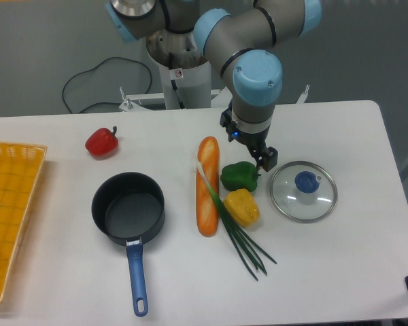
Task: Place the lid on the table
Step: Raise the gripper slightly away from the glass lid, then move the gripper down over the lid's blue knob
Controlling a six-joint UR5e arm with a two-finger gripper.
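Note:
The lid [303,191], clear glass with a metal rim and a blue knob, lies flat on the white table [340,258] at the right. My gripper [264,157] hangs just left of and behind the lid's rim, apart from it, above the green pepper's right side. One dark finger [268,158] sticks out from under the wrist, the other shows at the wrist's left side. The gripper looks open and holds nothing.
A green pepper [239,176], a yellow pepper [241,207], a baguette [207,185] and green onions [241,238] lie left of the lid. A dark saucepan [128,208] with a blue handle sits centre-left, a red pepper [101,141] behind it, a yellow wicker tray [10,204] at the left edge.

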